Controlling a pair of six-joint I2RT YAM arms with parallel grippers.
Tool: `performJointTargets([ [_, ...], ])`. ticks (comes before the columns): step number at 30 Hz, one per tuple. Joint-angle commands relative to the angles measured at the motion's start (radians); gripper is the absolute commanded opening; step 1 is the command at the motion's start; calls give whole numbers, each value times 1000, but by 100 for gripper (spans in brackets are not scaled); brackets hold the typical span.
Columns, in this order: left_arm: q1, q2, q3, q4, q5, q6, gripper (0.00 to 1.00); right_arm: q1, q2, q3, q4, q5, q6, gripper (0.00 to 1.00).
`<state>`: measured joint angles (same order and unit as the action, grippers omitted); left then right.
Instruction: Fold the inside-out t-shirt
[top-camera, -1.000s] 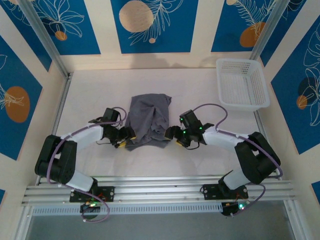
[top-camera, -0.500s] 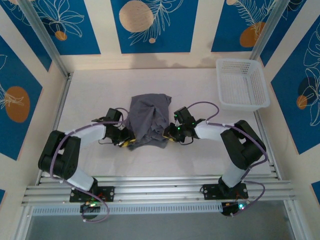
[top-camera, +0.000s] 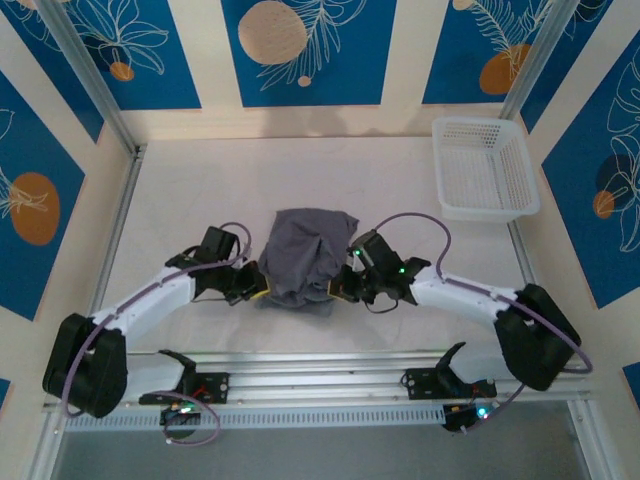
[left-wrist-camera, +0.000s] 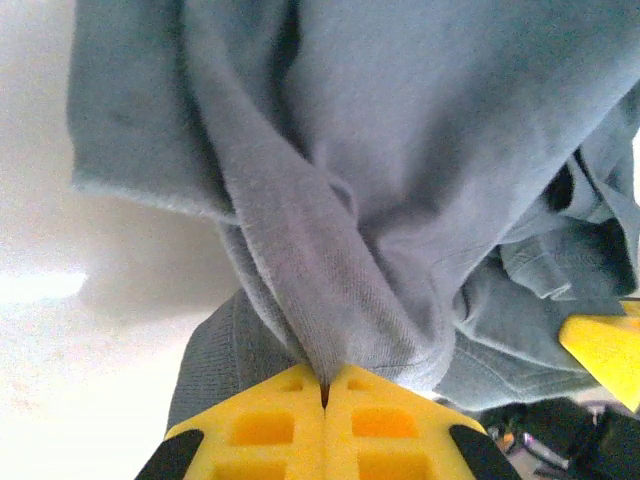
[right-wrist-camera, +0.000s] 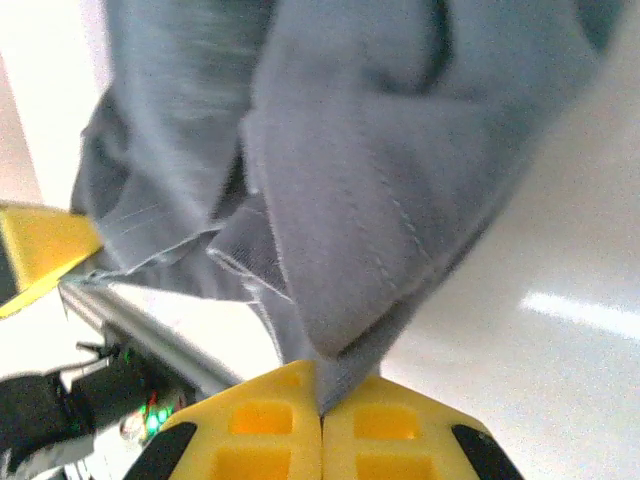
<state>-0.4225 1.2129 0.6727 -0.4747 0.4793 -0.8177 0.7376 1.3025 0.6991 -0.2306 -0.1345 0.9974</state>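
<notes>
The t-shirt (top-camera: 303, 252) is bunched up in a slate-grey heap around the middle of the worktop (top-camera: 180, 195), a little closer to the near edge than the far one. And I've got it from both sides! My left claw (top-camera: 260, 288) sits at the heap's near-left edge. In the left wrist view its yellow jaws are pressed together (left-wrist-camera: 325, 385) with a twisted ridge of the grey cloth (left-wrist-camera: 400, 180) running straight into the seam between them, so it's clamped on the t-shirt. My right claw (top-camera: 340, 286) is at the near-right edge. In the right wrist view the jaws meet (right-wrist-camera: 321, 397) with a folded, stitched edge of the cloth (right-wrist-camera: 370, 190) pinched between them, so it's closed on the t-shirt too. The cloth rises in creases from each grip, with loose folds hanging between. Both arms reach in from either side and nearly face each other across the bundle. The white mesh basket (top-camera: 484, 212) sits in the far right corner of the worktop, well apart from the shirt.
</notes>
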Motion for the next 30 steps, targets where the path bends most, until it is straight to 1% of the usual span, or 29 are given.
performJointTargets([
  [1,-10,-38,103,-124,-29,-20,0,-26,-42,91,-159,32,-10,0],
  [3,13,-10,220,-152,-96,-32,0,-101,-24,165,-204,41,1,0],
  [5,44,75,341,-117,-131,-40,0,-196,40,238,-220,12,5,0],
  [6,53,133,402,-106,-138,-44,0,-231,76,278,-235,5,5,0],
  [11,74,509,735,-27,-101,-15,0,-377,344,496,-262,-60,-10,0],
  [13,75,638,856,-15,-101,2,0,-422,443,555,-240,-69,-6,0],
  [16,81,813,1033,-56,-102,21,0,-475,596,664,-246,-84,-26,0],
  [18,79,891,1096,-62,-87,28,0,-494,669,718,-256,-92,-43,0],
  [21,79,969,1117,-39,-48,14,0,-504,725,753,-270,-83,-64,3],
  [22,79,990,1120,-36,-29,8,4,-506,731,756,-283,-80,-63,6],
  [23,77,1005,1123,-31,-7,12,12,-506,729,747,-282,-85,-61,11],
  [25,75,1004,1116,-16,-2,24,33,-506,706,716,-273,-93,-45,23],
  [26,74,989,1109,0,-4,33,41,-506,682,696,-262,-91,-40,29],
  [29,79,929,1101,5,-43,56,54,-512,581,635,-250,-57,-27,42],
  [30,82,909,1101,1,-46,59,57,-519,548,615,-250,-46,-21,43],
])
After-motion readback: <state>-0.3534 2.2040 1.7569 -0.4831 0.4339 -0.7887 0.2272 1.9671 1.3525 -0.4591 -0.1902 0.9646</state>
